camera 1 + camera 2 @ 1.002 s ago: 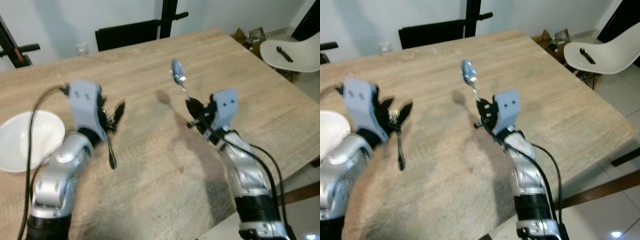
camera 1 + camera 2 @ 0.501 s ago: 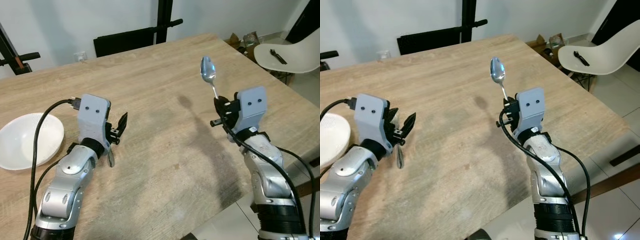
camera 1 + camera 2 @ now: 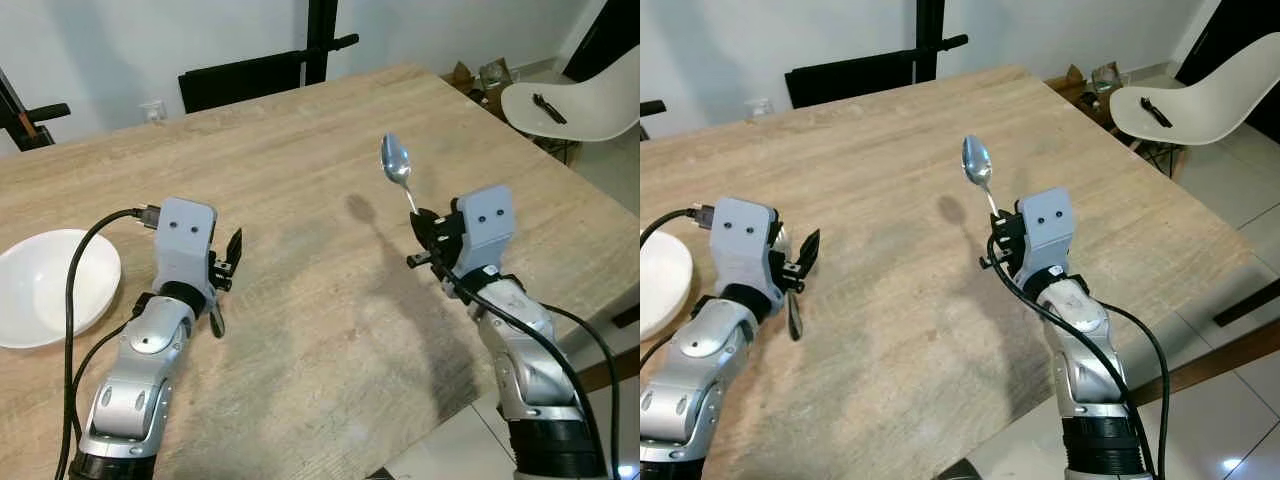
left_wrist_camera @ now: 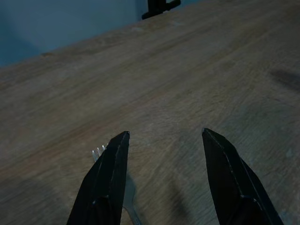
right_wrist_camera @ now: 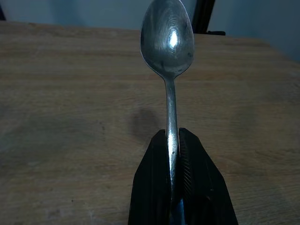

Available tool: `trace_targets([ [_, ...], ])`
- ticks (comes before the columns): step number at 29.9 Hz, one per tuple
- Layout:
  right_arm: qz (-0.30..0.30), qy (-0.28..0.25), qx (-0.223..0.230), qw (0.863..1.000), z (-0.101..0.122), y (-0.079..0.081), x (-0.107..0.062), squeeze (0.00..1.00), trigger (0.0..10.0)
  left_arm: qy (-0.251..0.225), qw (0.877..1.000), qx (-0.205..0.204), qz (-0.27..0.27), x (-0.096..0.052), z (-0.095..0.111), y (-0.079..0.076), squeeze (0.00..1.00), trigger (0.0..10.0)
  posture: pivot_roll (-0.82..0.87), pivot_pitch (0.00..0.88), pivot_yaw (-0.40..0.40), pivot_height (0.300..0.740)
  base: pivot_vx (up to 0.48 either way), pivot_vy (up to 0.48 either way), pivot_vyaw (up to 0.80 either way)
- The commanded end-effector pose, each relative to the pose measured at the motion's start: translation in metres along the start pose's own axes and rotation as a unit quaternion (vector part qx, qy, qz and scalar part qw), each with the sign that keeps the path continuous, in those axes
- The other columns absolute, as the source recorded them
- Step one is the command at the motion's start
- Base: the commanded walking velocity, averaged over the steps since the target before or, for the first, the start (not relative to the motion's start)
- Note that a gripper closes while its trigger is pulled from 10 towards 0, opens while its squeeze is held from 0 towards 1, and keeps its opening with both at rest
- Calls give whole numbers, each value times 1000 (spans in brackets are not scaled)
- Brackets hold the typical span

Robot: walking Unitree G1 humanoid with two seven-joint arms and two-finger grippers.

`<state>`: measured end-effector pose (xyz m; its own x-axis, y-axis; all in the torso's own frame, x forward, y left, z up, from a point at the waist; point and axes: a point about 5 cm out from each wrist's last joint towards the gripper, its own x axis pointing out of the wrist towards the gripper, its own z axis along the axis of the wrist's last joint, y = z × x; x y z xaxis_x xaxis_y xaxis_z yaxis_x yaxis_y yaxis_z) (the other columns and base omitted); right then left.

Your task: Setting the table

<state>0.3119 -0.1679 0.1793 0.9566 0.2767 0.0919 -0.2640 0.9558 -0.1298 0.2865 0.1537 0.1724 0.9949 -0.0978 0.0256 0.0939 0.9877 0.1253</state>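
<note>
On the wooden table (image 3: 330, 330) lies a fork (image 3: 217, 321), its tines (image 4: 98, 152) showing beside one finger in the left wrist view. My left gripper (image 3: 226, 262) hovers low over the fork, open, with nothing between its fingers (image 4: 108, 173). My right gripper (image 3: 424, 228) is raised above the table's right half and is shut on the handle of a silver spoon (image 3: 396, 160). The spoon (image 5: 167, 35) is held about level with its bowl pointing forward. A white bowl (image 3: 45, 287) rests at the table's left edge.
A black chair back (image 3: 240, 75) and a black stand are behind the far edge. A white chair (image 3: 570, 103) with a small black object on it stands off the right corner. The table's right edge runs close to my right arm.
The view has steadied after a blurred shift. My right gripper has carried the spoon a little to the right. The left gripper stays open over the fork.
</note>
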Motion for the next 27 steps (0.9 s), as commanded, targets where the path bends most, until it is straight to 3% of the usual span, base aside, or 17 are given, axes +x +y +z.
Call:
trace_targets([
  [1, -20, 1, 9, 1000, -2, -4, -3, 0, 10000, 11, 1000, 6, 6, -1, -8, -2, 0, 10000, -110, 49, 0, 740, 0, 0, 0],
  [27, -41, 2, 21, 999, -6, -4, -4, 0, 10000, -2, 1000, 19, 5, 4, -7, -5, 0, 10000, -107, 37, 12, 740, -11, 0, 0],
])
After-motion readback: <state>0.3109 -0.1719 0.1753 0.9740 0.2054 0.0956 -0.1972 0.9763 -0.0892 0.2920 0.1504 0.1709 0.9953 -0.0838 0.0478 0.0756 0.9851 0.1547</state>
